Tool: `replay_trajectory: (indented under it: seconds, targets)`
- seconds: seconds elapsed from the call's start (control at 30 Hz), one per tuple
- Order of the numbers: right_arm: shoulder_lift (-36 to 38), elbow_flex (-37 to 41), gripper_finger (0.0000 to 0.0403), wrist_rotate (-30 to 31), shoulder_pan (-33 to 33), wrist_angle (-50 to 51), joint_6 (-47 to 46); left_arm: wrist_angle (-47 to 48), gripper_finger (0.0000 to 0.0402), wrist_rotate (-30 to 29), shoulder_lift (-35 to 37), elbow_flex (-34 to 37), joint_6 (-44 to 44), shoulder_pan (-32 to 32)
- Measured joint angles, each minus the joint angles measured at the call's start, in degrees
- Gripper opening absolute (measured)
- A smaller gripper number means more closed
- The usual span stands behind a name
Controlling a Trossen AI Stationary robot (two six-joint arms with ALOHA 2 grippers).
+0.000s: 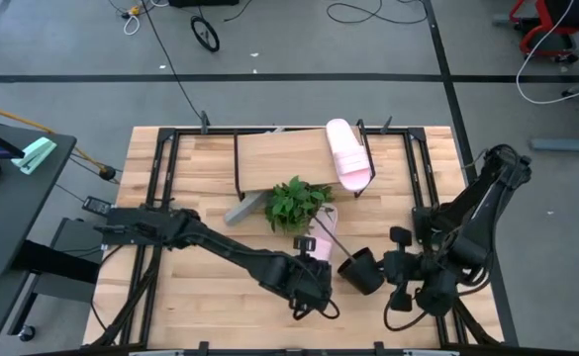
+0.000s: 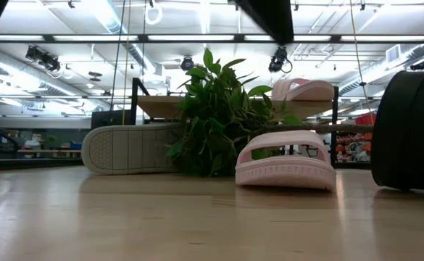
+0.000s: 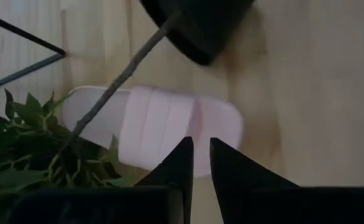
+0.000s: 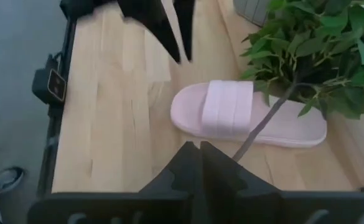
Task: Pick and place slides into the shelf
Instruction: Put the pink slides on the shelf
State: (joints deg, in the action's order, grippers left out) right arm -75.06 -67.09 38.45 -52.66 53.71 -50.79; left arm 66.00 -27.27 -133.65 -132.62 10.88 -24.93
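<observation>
Two arms: matte black, jointed segments with looped black cables. Left tool point(image 3: 197, 165) and right tool point(image 4: 198, 163): paired tapered black fingers.
</observation>
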Motion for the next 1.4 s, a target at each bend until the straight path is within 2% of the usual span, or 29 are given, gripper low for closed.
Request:
replay_trajectory:
  seconds: [0.17,0.37,0.47,0.53,0.6,0.73,0.87,1.03,1.1,1.17,1.27,1.4]
  targets:
    - [-0.82,0.00,0.0040,-0.01,0.04,-3.20,-6.60,-0.45,0.0046,-0.82,-1.69,0.10,0.48,-0.91]
    - [-0.75,0.00,0.0048,0.05,0.04,-7.25,-9.65,-3.25,0.0033,-7.97,-1.52,0.11,2.03,-5.43]
    - [-0.75,0.00,0.0048,0.48,0.04,-8.26,-9.70,-3.70,0.0027,-9.32,-0.68,3.77,3.43,-6.32]
    - [-0.75,0.00,0.0048,0.87,0.04,-9.12,-10.09,-4.67,0.0023,-10.09,0.94,8.27,5.67,-6.94]
    - [-0.75,0.00,0.0048,0.97,0.04,-9.22,-10.96,-9.53,0.0018,-10.65,4.23,14.44,7.47,-7.78]
    - [-0.75,0.00,0.0048,1.01,0.06,-9.66,-12.33,-23.68,0.0007,-10.38,13.20,28.99,7.73,-9.51]
    - [-0.75,0.00,0.0048,1.02,0.71,-10.80,-12.46,-33.98,0.0004,-10.45,25.65,45.26,10.15,-10.24]
    - [-0.75,0.00,0.0048,1.12,2.51,-11.86,-11.26,-52.52,0.0017,-10.07,36.66,64.98,10.72,-9.33]
    - [-0.75,0.00,0.0048,1.14,3.18,-11.86,-10.65,-61.17,0.0023,-9.04,38.74,68.73,7.30,-8.48]
    - [-0.75,0.00,0.0048,1.14,3.86,-11.87,-10.55,-65.76,0.0028,-8.86,38.90,70.16,3.36,-7.50]
    - [-0.73,0.00,0.0048,0.95,4.68,-11.91,-10.20,-66.94,0.0040,-8.30,38.72,70.39,-3.30,-5.97]
    - [-0.73,0.00,0.0048,0.63,4.98,-12.19,-9.55,-67.02,0.0070,-4.55,38.73,70.29,-6.01,-3.76]
